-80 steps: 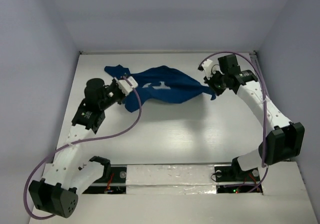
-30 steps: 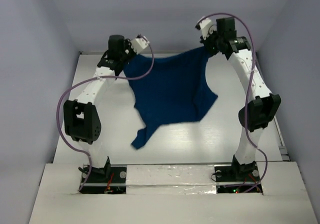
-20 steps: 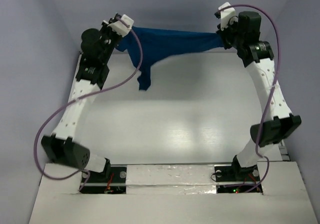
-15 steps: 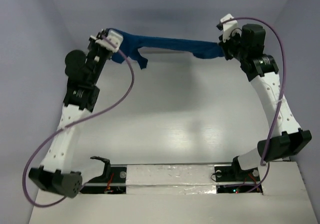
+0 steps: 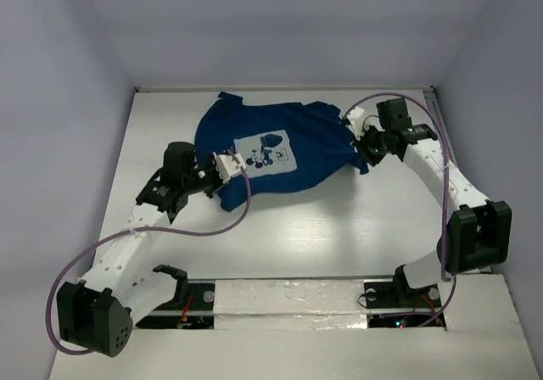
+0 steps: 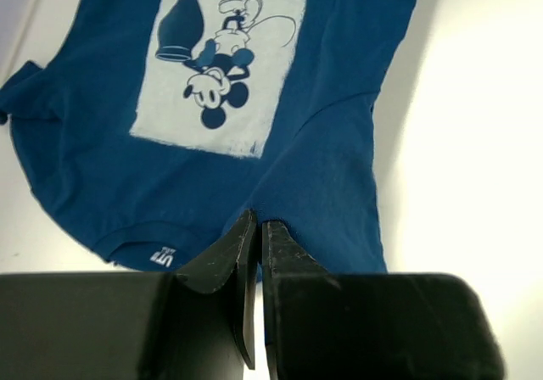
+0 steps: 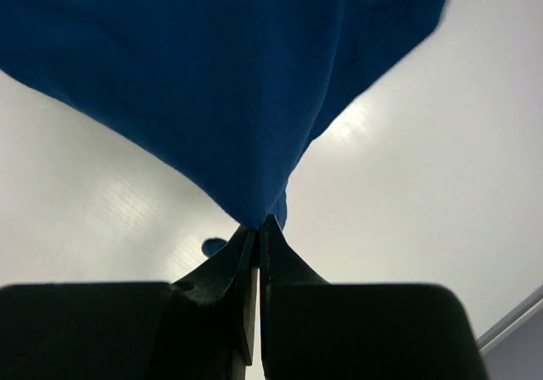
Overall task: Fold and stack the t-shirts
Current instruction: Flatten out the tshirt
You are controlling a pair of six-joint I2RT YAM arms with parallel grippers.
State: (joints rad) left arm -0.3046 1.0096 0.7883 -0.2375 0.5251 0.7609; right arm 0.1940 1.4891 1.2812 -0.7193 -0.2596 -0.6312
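Presently, the t-shirt (image 5: 280, 147) was held up by both claws, chest side up, over the far middle part of the worktop (image 5: 339, 219), its white print (image 5: 265, 153) fully exposed. It was the only cloth in view. No fold had been made and no stack existed, so the task was judged to be at an early stage: laying the garment flat before the first fold.

The left claw (image 6: 257, 223) was closed on the cloth, pinching a small ridge of fabric just beside the collar, near the neck label (image 6: 161, 257). The right claw (image 7: 257, 225) was likewise closed on the shirt at the opposite edge, where the fabric was drawn up into a peak between the jaws. The top view showed bunching at that right edge and a rumpled border near the left claw.

Recommendations for the step in hand:
- Draw the two gripped points gently apart so the body of the shirt tautens and the wrinkles leave.
- Lower both gripped points until the fabric rests on the worktop before letting go.
- Release both sides together, so neither drags the shirt askew.
- Check that sleeves and hem lie flat. The far sleeve could not be judged clearly.
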